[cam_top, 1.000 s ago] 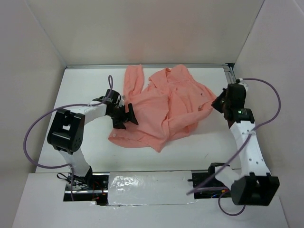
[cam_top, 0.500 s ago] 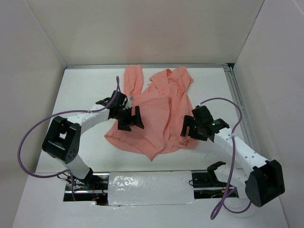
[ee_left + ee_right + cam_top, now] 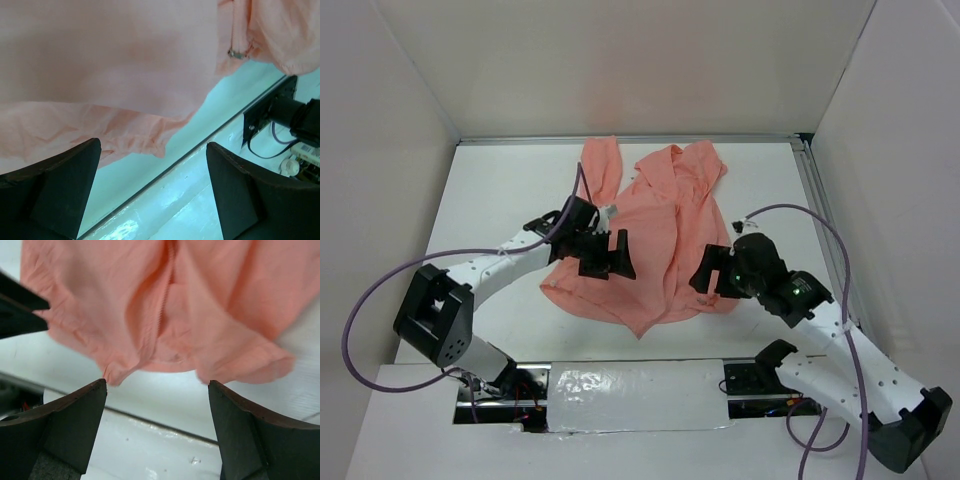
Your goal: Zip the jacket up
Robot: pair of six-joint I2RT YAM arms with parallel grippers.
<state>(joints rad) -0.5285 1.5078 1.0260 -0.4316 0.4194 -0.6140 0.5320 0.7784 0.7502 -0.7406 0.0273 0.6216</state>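
Note:
The salmon-pink jacket [image 3: 655, 225] lies crumpled on the white table, its front opening running down the middle. My left gripper [image 3: 610, 255] hovers open over its left front, nothing between the fingers. The left wrist view shows the hem [image 3: 125, 60], a small metal zipper ring [image 3: 236, 52] and my left gripper [image 3: 152, 146] wide apart above them. My right gripper [image 3: 705, 275] stands open at the lower right hem. In the right wrist view a zipper line [image 3: 162, 305] runs down the fabric [image 3: 215, 300], and my right gripper [image 3: 157, 384] holds nothing.
White walls enclose the table on three sides. A metal rail [image 3: 808, 175] runs along the right edge. A shiny strip [image 3: 630, 395] lies at the near edge between the arm bases. The right arm's base mount [image 3: 280, 112] shows in the left wrist view.
My right gripper moved from the jacket's right side to the jacket's lower right hem and opened; the jacket's right side now lies folded inward. My left gripper shifted right over the jacket.

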